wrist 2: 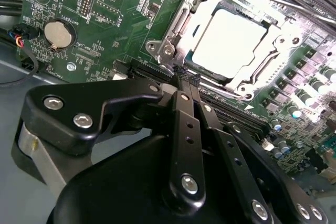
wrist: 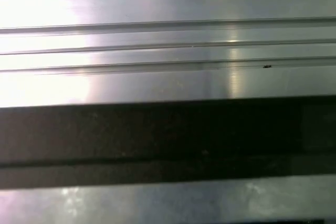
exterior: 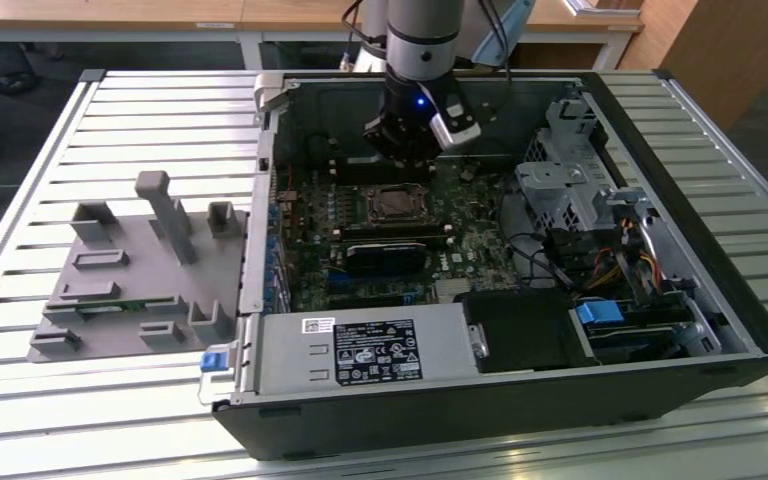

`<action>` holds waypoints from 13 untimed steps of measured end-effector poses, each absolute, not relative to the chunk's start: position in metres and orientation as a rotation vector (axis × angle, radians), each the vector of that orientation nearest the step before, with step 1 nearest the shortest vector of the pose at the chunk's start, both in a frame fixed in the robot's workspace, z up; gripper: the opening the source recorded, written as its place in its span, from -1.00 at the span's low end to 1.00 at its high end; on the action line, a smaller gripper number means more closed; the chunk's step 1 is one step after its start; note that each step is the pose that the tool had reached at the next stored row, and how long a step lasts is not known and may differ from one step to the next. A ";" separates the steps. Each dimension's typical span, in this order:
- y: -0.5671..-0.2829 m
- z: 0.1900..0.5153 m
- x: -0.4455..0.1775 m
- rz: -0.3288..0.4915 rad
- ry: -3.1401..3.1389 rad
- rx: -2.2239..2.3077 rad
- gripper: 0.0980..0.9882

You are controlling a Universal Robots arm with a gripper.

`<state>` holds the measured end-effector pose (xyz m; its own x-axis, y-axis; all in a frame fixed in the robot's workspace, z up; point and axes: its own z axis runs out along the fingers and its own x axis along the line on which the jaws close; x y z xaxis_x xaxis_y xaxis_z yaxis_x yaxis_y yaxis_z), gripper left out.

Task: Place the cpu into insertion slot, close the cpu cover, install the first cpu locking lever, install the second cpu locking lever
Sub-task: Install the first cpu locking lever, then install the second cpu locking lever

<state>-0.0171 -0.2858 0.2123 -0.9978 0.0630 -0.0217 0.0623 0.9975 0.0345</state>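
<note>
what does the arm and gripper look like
The arm is a silver-grey tube with a black band and a small blue light near the wrist; dark cables run beside it. The gripper is matte black, with linked bars joined by silver screws and a rounded black body.

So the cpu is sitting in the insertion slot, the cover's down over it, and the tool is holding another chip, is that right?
Not quite: the tool holds nothing; its fingers are shut together empty in the second wrist view. The cpu does sit in the insertion slot under the cpu cover.
</note>
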 end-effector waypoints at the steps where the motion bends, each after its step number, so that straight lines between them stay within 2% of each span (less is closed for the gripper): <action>1: -0.286 0.212 -0.017 0.053 3.117 0.098 -0.98; 13: -0.291 0.212 -0.017 0.053 3.117 0.098 -0.98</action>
<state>-0.0171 -0.2911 0.2123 -0.9978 0.0630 -0.0217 0.0623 0.9975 0.0345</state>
